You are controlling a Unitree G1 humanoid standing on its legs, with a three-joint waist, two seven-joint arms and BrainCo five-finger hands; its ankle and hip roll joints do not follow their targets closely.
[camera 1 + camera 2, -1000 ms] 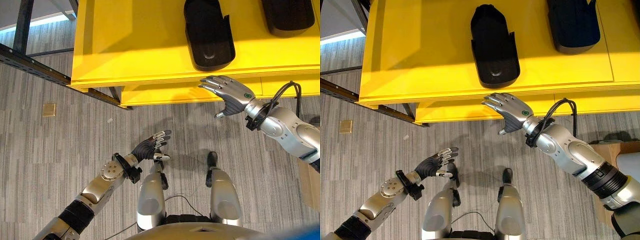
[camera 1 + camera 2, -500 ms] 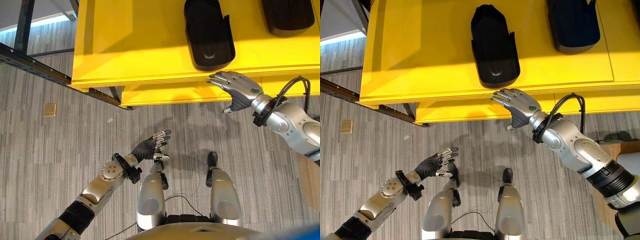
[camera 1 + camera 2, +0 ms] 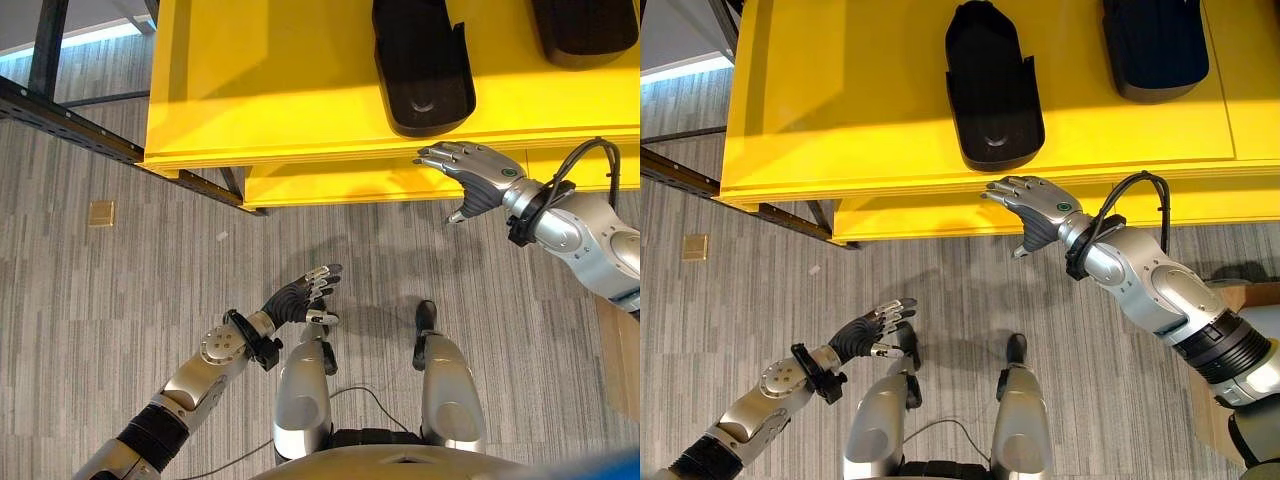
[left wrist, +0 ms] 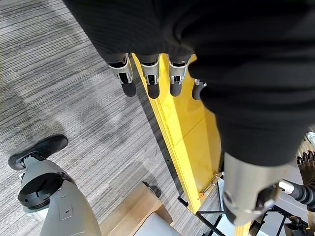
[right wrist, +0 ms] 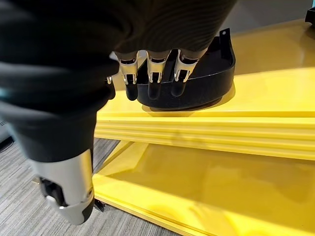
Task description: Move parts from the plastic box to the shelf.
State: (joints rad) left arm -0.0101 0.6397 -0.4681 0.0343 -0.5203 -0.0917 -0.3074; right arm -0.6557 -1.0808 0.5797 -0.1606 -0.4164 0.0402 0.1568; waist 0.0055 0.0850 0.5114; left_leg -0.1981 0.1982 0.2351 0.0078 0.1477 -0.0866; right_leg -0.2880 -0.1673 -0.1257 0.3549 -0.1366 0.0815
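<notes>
A black moulded part (image 3: 420,60) lies on the top of the yellow shelf (image 3: 260,80), close to its front edge. A second black part (image 3: 585,30) lies further right. My right hand (image 3: 480,175) hovers open just below and in front of the shelf edge, under the first part, holding nothing. In the right wrist view its straight fingers (image 5: 150,73) point at that black part (image 5: 202,88) above the lower yellow tier (image 5: 197,182). My left hand (image 3: 295,295) hangs low over the floor, open and empty, its fingers (image 4: 150,78) straight.
A dark metal frame (image 3: 70,110) runs along the floor left of the shelf. A small tan square (image 3: 100,212) lies on the grey floor. A light brown box (image 3: 1230,300) stands at the right edge.
My right hand has moved a little to the right along the shelf's front edge, still open. The left hand has stayed put.
</notes>
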